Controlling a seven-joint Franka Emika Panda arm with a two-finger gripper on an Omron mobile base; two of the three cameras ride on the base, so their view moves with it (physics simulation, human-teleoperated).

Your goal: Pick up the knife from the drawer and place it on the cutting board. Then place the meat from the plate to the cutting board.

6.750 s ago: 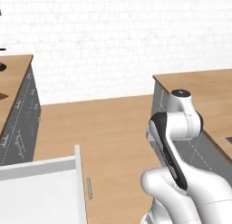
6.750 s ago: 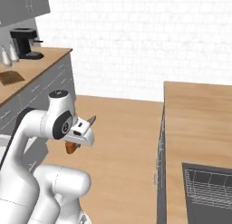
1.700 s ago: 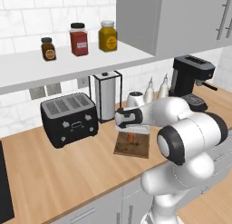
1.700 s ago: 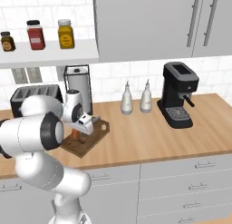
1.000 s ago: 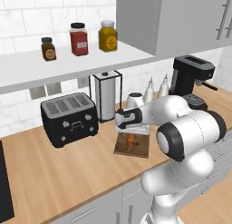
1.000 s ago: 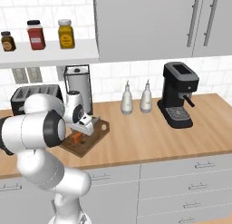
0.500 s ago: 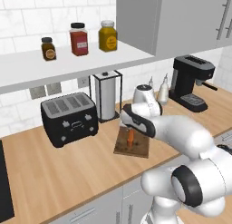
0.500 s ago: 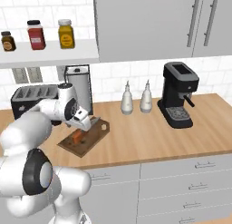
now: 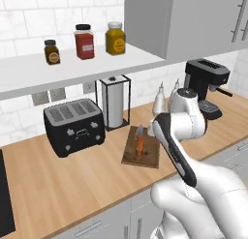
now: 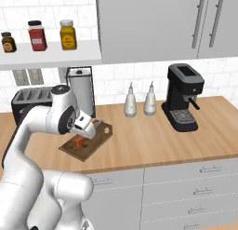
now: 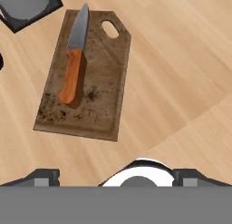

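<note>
orange-brown handle and grey blade of the knife (image 11: 74, 60) lie flat on the cutting board (image 11: 97, 82), along the edge next to the black base of the paper towel holder (image 9: 114, 103), blade tip pointing toward the end with the handle hole. knife placement is judged complete. the board sits on the wooden counter (image 9: 72, 170) between the black toaster (image 9: 74, 125) and the two white bottles (image 10: 139, 101).

the gripper (image 10: 91, 128) sits above the board with nothing between its jaws; its finger tips (image 11: 43, 175) stand far apart at the bottom of the hand view, well clear of the knife.

the meat and the plate cannot be located in these pictures, so the second half of the task is judged still open.

risks noted:
- the knife takes up one long side of the board. meat set down without regard to it could land on the blade or handle, or push the knife off the edge.
- the board is thin and loose on the counter; a sideways brush from the arm's forearm (image 9: 174, 146), which crosses close beside it, could slide it or tip the knife off.
- a low swing away risks clipping the paper towel holder or the bottles.
- the board's free area is modest; an off-centre release could leave the meat hanging over the rim.
</note>
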